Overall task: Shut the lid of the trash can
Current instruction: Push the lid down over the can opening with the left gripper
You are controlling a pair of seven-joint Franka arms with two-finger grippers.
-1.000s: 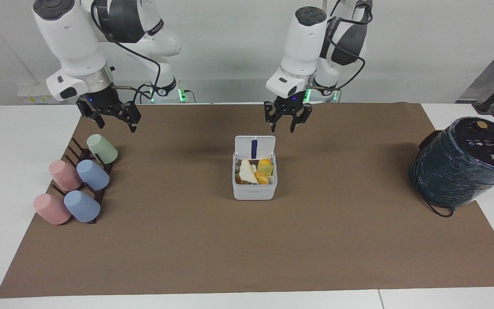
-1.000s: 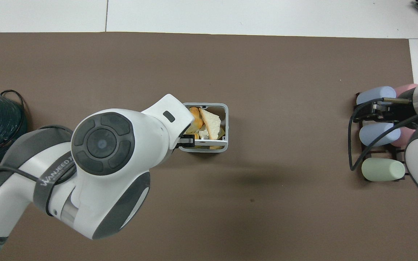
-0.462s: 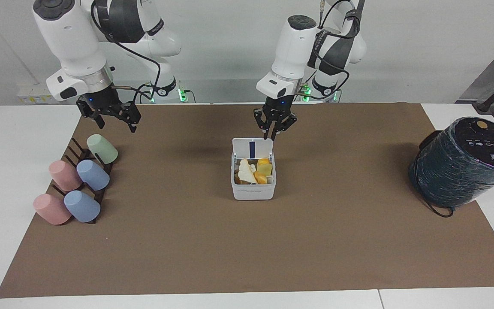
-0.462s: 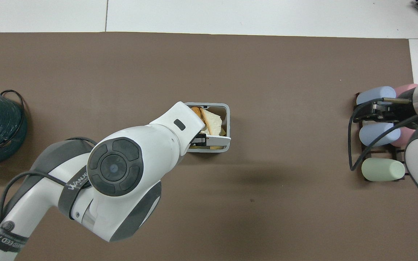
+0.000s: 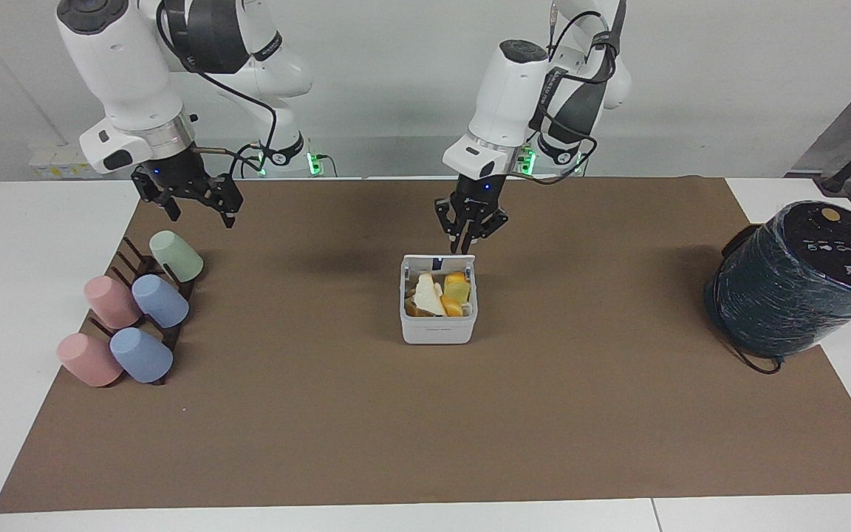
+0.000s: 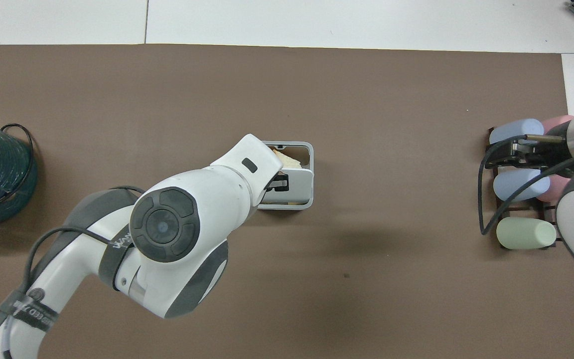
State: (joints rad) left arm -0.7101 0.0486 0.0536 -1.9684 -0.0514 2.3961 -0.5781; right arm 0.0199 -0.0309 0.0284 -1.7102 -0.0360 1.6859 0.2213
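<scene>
Partly hidden in the overhead view: trash can (image 6: 307,149) and lid (image 6: 298,185) under the left arm's white wrist; most of both and a strip of scraps visible there. Plainer in the facing view: trash can (image 5: 438,329) at mid-mat on the brown mat (image 5: 425,443), food scraps (image 5: 436,295) showing inside; lid (image 5: 438,261) tilted forward over the opening from the edge nearer the robots, partly lowered, not yet flat. Left gripper (image 5: 467,247) directly at the lid's upper edge, tips touching or just short of it, hard to tell which; fingers (image 5: 461,238) drawn close together, nothing pinched between them. Right gripper (image 5: 199,214) waiting over the mat's corner near the cup rack (image 5: 146,277), fingers spread, empty; only its arm cut off at the overhead view's edge. Dark wrapped cylinder (image 5: 795,281) at the left arm's end, well apart.
</scene>
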